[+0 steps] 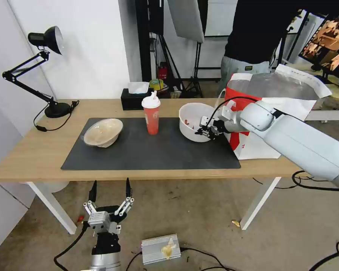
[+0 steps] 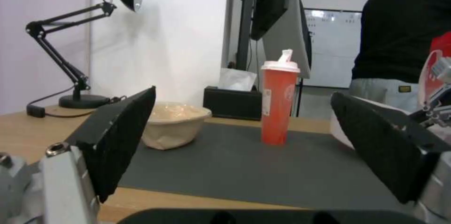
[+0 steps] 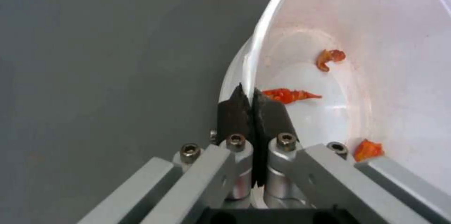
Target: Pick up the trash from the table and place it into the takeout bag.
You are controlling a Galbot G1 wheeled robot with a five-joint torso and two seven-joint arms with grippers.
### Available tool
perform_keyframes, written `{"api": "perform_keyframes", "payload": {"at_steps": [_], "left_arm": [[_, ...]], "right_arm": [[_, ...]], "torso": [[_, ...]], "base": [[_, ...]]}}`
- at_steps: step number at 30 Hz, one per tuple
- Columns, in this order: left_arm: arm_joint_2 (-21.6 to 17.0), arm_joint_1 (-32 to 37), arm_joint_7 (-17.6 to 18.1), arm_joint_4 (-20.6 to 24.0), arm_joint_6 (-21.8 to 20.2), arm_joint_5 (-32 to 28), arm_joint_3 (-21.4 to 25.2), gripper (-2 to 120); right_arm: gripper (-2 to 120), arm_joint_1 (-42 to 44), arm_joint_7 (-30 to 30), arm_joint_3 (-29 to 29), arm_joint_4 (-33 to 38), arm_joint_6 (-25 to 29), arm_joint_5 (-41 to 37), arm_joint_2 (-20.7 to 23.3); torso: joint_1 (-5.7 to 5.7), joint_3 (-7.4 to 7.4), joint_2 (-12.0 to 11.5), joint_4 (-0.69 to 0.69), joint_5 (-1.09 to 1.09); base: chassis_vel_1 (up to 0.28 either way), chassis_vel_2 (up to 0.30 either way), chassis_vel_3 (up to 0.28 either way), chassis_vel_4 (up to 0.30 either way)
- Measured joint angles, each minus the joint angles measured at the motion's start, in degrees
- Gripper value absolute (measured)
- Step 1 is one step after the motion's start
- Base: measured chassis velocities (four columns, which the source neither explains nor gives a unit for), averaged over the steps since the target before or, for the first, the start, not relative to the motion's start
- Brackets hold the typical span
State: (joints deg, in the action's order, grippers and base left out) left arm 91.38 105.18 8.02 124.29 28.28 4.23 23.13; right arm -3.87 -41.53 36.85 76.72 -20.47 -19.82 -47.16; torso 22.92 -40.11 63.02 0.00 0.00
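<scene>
Left gripper [image 1: 110, 195]: parked in front of the table [image 1: 34, 158] edge, above table height, fingers spread.
Right gripper [image 3: 248, 106]: pinched on the white bowl [image 1: 192, 122] rim, on the mat.
Takeout bag [image 1: 275, 109]: just beside the bowl.
Risk: a thin rim could slip; 3 scraps could spill.

White deep bowl [image 3: 376, 76] with orange-red scraps at the black-padded right gripper [image 3: 248, 102], red cup [image 1: 151, 114] white-lidded beyond it, beige bowl [image 1: 103, 132] farther, dark grey mat [image 1: 150, 150], white-and-red bag [image 1: 275, 113] behind

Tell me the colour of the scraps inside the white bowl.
Orange-red scraps lie in the white bowl; the right wrist view shows them best.
</scene>
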Motion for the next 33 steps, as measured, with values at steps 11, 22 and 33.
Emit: {"api": "perform_keyframes", "payload": {"at_steps": [11, 22, 33], "left_arm": [[0.00, 0.41, 0.09, 0.74, 0.10, 0.05, 0.18, 100], [0.00, 0.79, 1.36, 1.29, 0.30, 0.54, 0.41, 100], [0.00, 1.34, 1.79, 1.84, 0.55, 0.93, 0.42, 100]], "right_arm": [[0, -0.36, 0.09, -1.59, 4.24, 1.96, -8.93, 0.74], [0, -0.05, 0.69, -3.38, 10.27, 1.73, -12.34, 2.45], [0, -0.55, 0.77, -5.03, 16.76, 1.26, -15.28, 6.28]], "torso": [[0.00, 0.00, 0.00, 0.00, 0.00], [0.00, 0.00, 0.00, 0.00, 0.00], [0.00, 0.00, 0.01, 0.00, 0.00]], "base": [[0.000, 0.000, 0.000, 0.000], [0.000, 0.000, 0.000, 0.000], [0.000, 0.000, 0.000, 0.000]]}}
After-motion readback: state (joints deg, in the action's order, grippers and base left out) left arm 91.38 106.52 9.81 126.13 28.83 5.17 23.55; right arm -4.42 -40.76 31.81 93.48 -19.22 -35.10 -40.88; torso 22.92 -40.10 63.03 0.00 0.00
